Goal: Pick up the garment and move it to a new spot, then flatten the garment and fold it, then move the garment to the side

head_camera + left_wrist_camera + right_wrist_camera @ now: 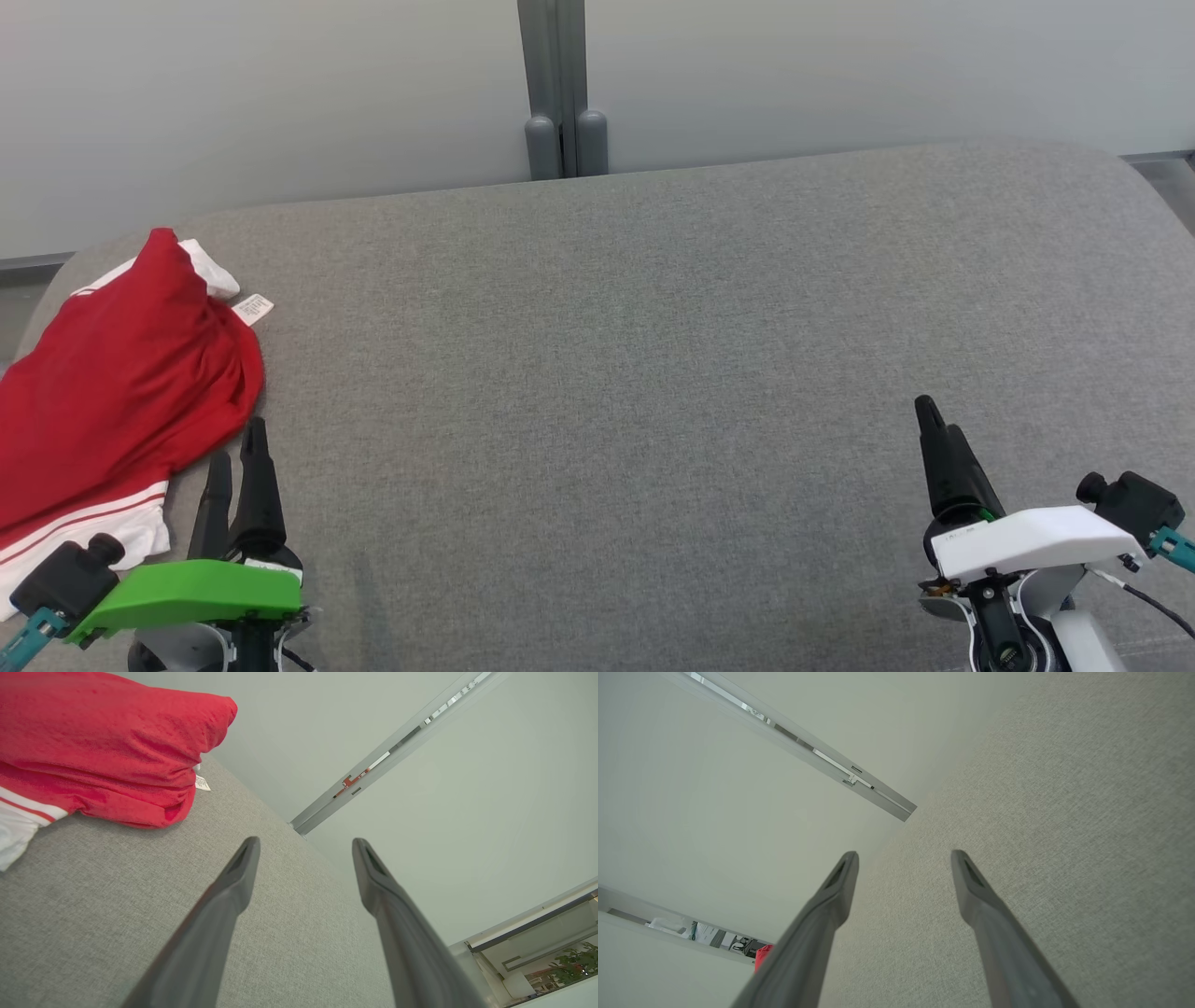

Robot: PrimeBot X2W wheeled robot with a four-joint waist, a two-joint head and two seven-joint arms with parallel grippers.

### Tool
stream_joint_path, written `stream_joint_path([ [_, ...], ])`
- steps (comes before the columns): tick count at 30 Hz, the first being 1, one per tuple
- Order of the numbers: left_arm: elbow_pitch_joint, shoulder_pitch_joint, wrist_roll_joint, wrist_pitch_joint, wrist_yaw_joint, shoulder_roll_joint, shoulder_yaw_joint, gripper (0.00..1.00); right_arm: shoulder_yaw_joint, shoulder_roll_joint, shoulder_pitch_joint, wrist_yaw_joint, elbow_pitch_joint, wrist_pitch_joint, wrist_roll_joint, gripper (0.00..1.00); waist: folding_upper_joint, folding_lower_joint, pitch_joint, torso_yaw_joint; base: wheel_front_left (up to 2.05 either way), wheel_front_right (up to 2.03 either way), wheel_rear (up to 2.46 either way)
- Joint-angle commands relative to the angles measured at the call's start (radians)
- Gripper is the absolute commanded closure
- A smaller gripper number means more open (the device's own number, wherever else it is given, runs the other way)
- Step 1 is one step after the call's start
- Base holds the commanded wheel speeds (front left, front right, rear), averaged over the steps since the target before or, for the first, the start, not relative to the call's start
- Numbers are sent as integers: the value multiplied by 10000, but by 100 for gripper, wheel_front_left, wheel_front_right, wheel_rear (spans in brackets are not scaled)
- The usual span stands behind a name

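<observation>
At the lower left of the head view, my left gripper (236, 442) has its two dark fingers (219, 914) spread wide and holding nothing. In the left wrist view they reach out over bare grey cloth, tips pointing toward the pale wall (280, 84). Behind them sits the green cover (196, 588) of that wrist.

Over at the lower right, my right gripper (936, 418) is spread just as wide and is also empty, as its own wrist view shows plainly. Its fingers lie above the grey surface, with the white cover (1027, 539) behind them.

Just beside the left fingertips, on their outer side, lies the garment (121, 392). It is red with white trim and thin red stripes, and it is bunched in loose folds. From the left wrist view I see a strip of grey cloth between it and my fingers, so they are apart. It rests at the far-left part of the grey cushion (607, 373) and runs off the left edge of the head view. A small white label (253, 307) lies on the cushion at its far side, touching the red cloth.

Well apart from the garment, the right gripper is across the cushion's width. Beyond the cushion's far edge a grey post (560, 84) rises against the wall.
</observation>
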Motion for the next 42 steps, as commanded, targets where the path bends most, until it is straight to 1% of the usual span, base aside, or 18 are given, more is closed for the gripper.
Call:
stream_joint_path([
  [1,-178,-45,369,-116,51,73,-13,0,48,-62,-102,3,-201,-117,-311,0,0,0,0,5,0,0,0],
  [10,-302,115,1878,-400,40,81,-101,0,237,-71,-54,4,-266,-401,-1608,0,0,0,-17,25,0,0,0],
  [23,-437,275,3655,-777,47,92,-237,0,412,-83,44,4,-395,-772,-3407,0,0,0,-52,67,0,0,0],
  [42,-519,378,5758,-1228,46,122,-375,0,413,-98,191,5,-542,-1233,-5424,0,0,0,-93,77,0,0,0],
])
